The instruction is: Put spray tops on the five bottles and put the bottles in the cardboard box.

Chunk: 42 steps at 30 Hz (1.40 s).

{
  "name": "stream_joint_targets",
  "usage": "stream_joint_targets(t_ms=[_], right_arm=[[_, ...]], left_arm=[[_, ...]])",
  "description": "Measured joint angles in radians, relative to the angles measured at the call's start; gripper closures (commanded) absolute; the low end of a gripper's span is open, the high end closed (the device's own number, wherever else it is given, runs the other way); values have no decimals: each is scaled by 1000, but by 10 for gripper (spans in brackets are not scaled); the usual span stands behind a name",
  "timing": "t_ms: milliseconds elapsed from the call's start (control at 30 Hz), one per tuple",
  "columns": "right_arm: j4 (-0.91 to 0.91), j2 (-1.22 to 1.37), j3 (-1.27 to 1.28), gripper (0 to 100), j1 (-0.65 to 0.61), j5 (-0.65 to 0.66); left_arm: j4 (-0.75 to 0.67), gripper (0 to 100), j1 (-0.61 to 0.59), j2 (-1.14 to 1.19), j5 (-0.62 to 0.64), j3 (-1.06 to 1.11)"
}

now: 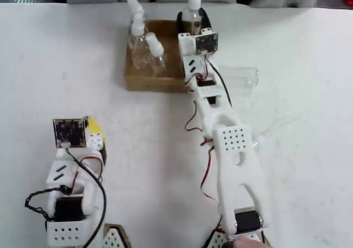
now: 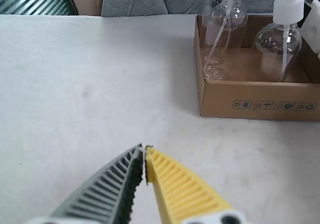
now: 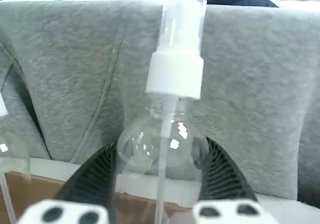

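Right gripper (image 3: 161, 156) pinches an upright capped bottle (image 3: 167, 114) at the right rim of the cardboard box (image 1: 154, 84), whose opening lies leftward. Left gripper (image 2: 144, 156), pressed together, rests well apart.

Near left: folded back low over its base, left gripper (image 2: 144, 150) closed, grey and yellow tips touching. Right side: stretched out long toward the far middle, right gripper (image 3: 160, 159) clamped with black fingers on either side of an upright bottle (image 3: 170, 134).
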Motion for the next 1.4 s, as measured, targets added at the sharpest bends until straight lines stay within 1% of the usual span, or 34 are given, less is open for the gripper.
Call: stream_joint_targets(t_ms=[467,667,1033,1100,1233,1400], right_arm=[[0,0,0,981,0,0],[81,0,0,981,0,0],[92,0,-2,978,-2,0],[98,0,-2,949,-2,0],[149,0,-9,860,0,0],[173,0,-15,873,0,0]], left_arm=[[0,976,0,0,0,0],[0,976,0,0,0,0],[0,976,0,0,0,0],[0,976,0,0,0,0],[0,976,0,0,0,0],[0,976,0,0,0,0]])
